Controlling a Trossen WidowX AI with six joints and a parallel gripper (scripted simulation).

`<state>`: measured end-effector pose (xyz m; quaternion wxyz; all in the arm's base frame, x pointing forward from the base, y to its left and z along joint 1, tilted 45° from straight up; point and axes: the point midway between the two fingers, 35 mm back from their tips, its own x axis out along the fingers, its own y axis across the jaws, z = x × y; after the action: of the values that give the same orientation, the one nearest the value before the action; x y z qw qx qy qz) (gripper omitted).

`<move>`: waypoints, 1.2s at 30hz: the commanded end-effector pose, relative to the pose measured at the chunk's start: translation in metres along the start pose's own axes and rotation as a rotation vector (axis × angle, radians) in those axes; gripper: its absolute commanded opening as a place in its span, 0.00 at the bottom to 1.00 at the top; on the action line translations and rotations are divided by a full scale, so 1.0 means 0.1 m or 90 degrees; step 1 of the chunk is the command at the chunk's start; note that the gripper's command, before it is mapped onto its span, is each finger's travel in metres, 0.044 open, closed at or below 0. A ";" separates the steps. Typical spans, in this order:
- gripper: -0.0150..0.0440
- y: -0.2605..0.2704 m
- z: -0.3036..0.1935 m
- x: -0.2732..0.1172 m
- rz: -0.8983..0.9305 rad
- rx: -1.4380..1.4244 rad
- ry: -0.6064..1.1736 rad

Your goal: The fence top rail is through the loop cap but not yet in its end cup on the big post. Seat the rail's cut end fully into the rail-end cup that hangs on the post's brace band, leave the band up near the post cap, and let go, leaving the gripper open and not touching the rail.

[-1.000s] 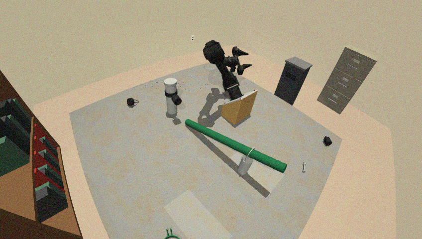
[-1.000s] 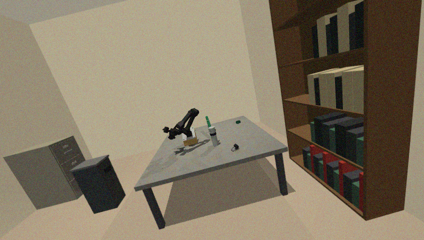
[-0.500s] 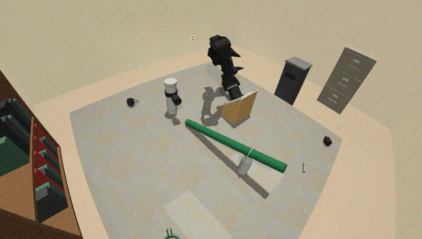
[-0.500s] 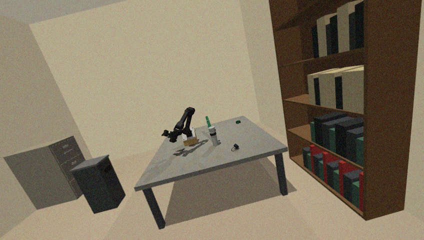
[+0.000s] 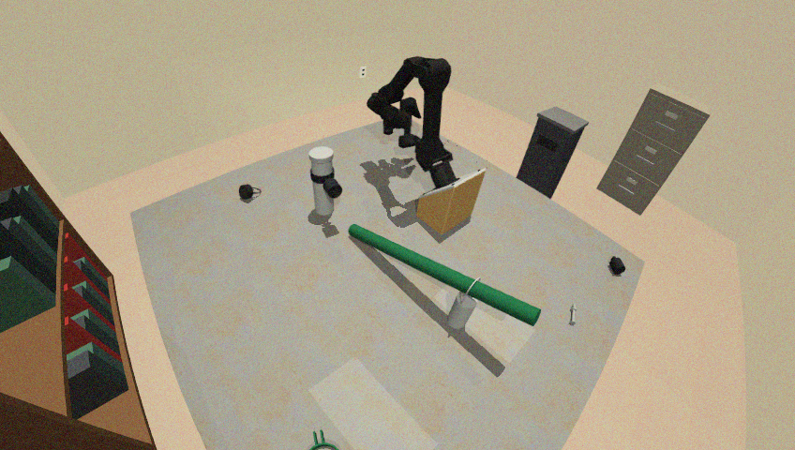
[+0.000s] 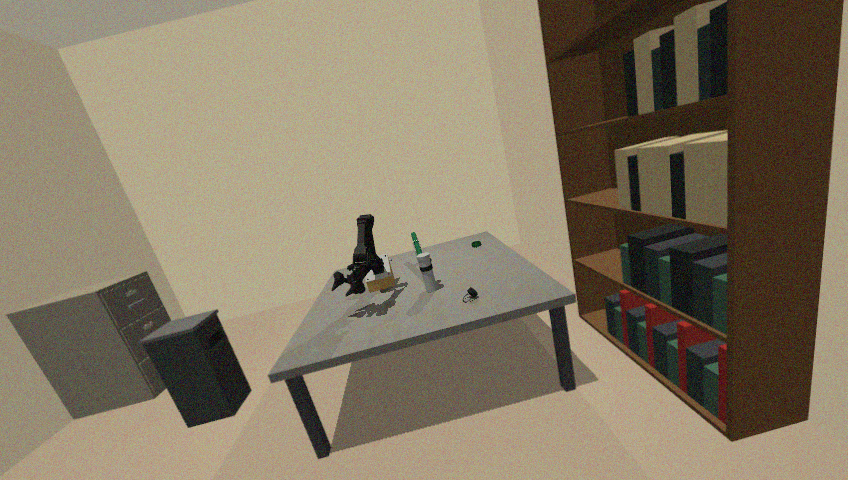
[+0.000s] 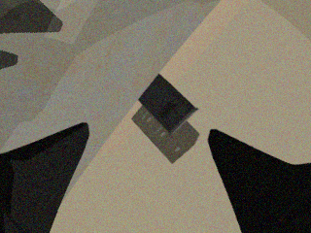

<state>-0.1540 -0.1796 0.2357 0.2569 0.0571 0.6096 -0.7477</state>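
Observation:
The green rail (image 5: 412, 256) (image 6: 416, 242) runs through the wire loop on the small grey post (image 5: 461, 310). Its far end lies apart from the black cup (image 5: 333, 188), lower and nearer the top camera. The cup hangs on the black band (image 5: 322, 177) (image 6: 425, 267), a little below the white cap (image 5: 321, 154) (image 6: 423, 256) of the big white post (image 5: 323, 202) (image 6: 429, 281), which stands upright. My gripper (image 5: 415, 128) (image 6: 341, 289) (image 7: 150, 132) is open and empty, well away from the rail and post, on the far side of the arm's base. The cup's inside is hidden.
An orange-brown angled panel (image 5: 457, 203) (image 6: 380, 283) stands by the arm's base, between my gripper and the rail. A black fitting with a wire ring (image 5: 246, 191) (image 6: 471, 292), another black fitting (image 5: 616, 264), a bolt (image 5: 573, 313) and a green ring piece (image 6: 476, 243) lie around.

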 end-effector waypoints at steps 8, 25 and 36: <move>1.00 0.27 0.83 -0.45 0.108 0.075 -0.191; 1.00 0.89 1.68 -1.63 0.348 0.139 -0.417; 1.00 1.48 1.91 -2.87 0.579 0.125 -0.550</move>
<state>0.1685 -0.2949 0.2666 0.7310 0.0174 0.3131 -0.6061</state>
